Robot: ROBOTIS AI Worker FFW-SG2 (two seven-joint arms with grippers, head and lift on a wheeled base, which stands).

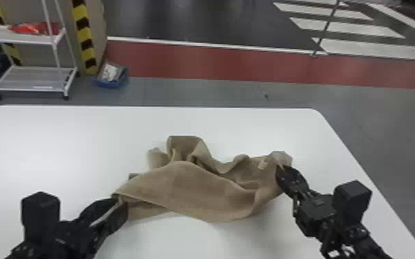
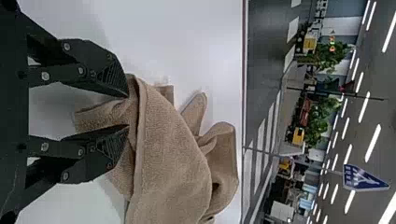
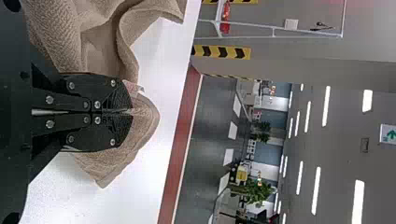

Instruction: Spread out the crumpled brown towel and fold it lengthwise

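Past the table's far left corner, a white rack (image 1: 55,40) is standing on the floor and carrying a red bundle (image 1: 32,28) on its upper shelf. Just right of it, a post with yellow and black stripes (image 1: 85,43) is rising, and a blue bin (image 1: 112,83) is sitting near its foot, beyond the table's far edge.

Nearer me, on the left side of the white table (image 1: 44,137), I am keeping my left gripper (image 1: 120,200) at the left end of the brown towel (image 1: 200,187). Its two fingers are standing apart; in the left wrist view, I am seeing a flap of the cloth lying in the gap between them.

From there the towel is stretching rightward across the table, well apart from the far edge. Its near side is spreading as a broad, fairly smooth panel over another layer, while its far side is bunching into folds, with one lump poking up toward the far edge. A pale tag (image 1: 262,164) is showing near the right end.

At that right end, which is lying nearer the table's right edge, I am clamping the towel near a corner with my right gripper (image 1: 280,168), the fingers pressing together on the cloth.

Farther off, a red strip (image 1: 234,63) is running along the floor, and white stripes (image 1: 351,29) are crossing the dark floor beyond it on the right.
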